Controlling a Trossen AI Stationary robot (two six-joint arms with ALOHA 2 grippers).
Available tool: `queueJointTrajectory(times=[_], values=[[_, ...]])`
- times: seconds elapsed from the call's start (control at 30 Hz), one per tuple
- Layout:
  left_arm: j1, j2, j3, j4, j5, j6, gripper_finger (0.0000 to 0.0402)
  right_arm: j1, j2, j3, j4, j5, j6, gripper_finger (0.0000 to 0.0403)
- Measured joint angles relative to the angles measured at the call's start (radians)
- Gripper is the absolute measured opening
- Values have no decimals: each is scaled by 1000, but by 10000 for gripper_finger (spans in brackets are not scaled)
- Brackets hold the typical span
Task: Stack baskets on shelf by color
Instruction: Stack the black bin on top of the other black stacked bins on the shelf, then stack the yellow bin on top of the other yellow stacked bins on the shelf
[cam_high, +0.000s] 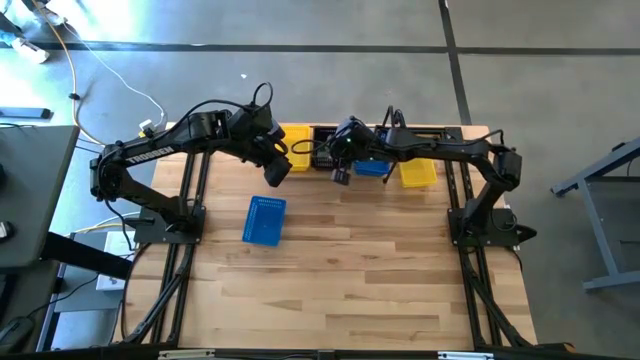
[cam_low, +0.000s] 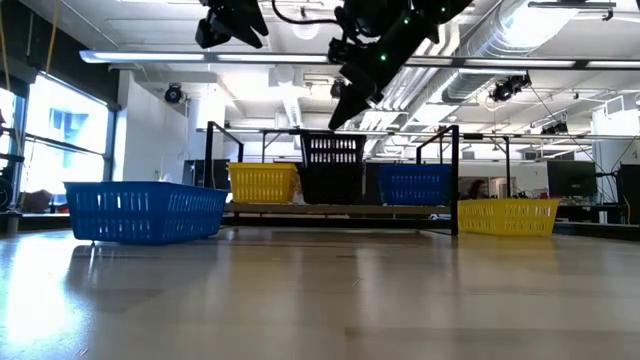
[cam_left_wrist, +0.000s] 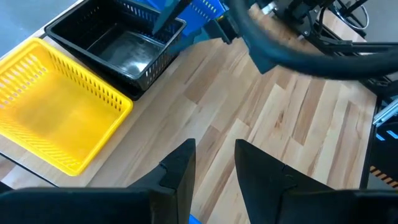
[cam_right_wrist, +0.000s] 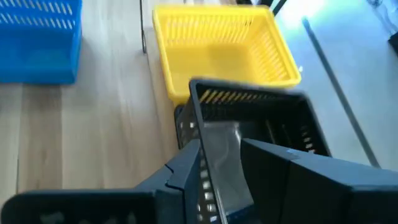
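Slatted wood tabletop (cam_high: 360, 270), grey concrete floor (cam_high: 300, 60), yellow cable (cam_high: 70, 60), poss. desk (cam_high: 30, 200) nearby.

On the surface (cam_low: 320, 300) a blue basket (cam_low: 145, 212) sits near left. On the shelf (cam_low: 335, 210) stand a yellow basket (cam_low: 263, 183), stacked black baskets (cam_low: 333, 168), seemingly tilted on top, and another blue one (cam_low: 415, 184). A second yellow basket (cam_low: 508, 216) rests right of it.

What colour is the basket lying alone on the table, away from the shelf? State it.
Blue. The lone basket shows best in the high view.
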Motion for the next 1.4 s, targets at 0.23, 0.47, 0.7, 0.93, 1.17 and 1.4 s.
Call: queueJointTrajectory(times=[0.23,0.47,0.7,0.93,1.17,1.4], values=[[-1,0,0,0,0,0,101,8,55,0,-41,14,4,100],[-1,0,0,0,0,0,101,8,80,0,-15,48,7,97],[-1,0,0,0,0,-8,101,-9,86,0,1,114,49,85],[-1,0,0,1,1,-8,102,14,70,44,-58,133,59,85],[-2,0,0,1,1,-8,102,10,23,114,-190,155,137,85],[-2,0,0,1,1,-8,102,-73,-70,115,-272,181,223,85]])
